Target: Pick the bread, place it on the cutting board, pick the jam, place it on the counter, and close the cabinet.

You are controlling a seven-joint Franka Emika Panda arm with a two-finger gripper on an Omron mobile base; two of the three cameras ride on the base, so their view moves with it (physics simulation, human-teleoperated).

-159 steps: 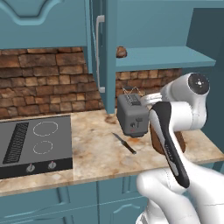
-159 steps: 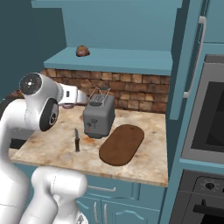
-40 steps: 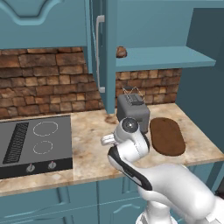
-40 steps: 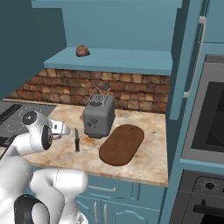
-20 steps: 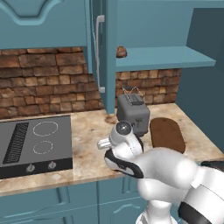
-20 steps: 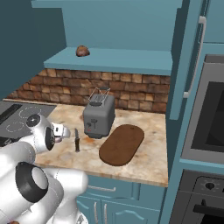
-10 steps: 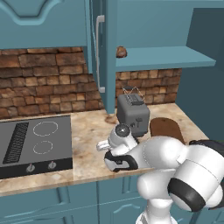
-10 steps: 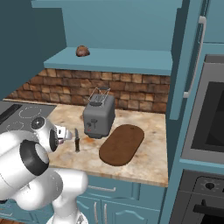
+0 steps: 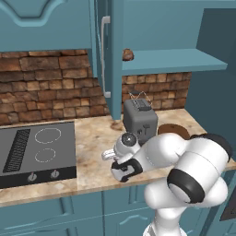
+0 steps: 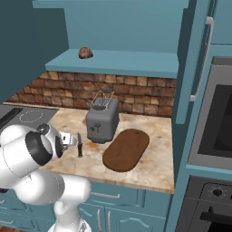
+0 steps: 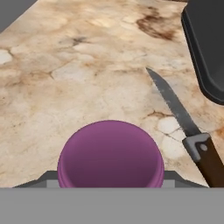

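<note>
The pink-purple jam (image 11: 110,158) sits right at my gripper (image 11: 110,180), held between its fingers just above the marbled counter (image 11: 65,87). From the left base view, the gripper (image 9: 123,169) hangs low over the counter's front, left of the toaster. The brown bread (image 9: 127,55) lies on the open cabinet's shelf, also seen as the bread (image 10: 85,52) from the right. The dark oval cutting board (image 10: 127,148) lies right of the toaster. The cabinet door (image 9: 108,50) stands open.
A knife (image 11: 183,122) lies on the counter just right of the jam, blade pointing away. The grey toaster (image 10: 103,120) stands behind it. The black stovetop (image 9: 37,152) is to the left, and an oven (image 10: 213,131) rises at the far right.
My arm has folded down and its elbow has swung up on the right. The hand has sunk a little toward the counter's front, left of the toaster. Bread and board stay put.
</note>
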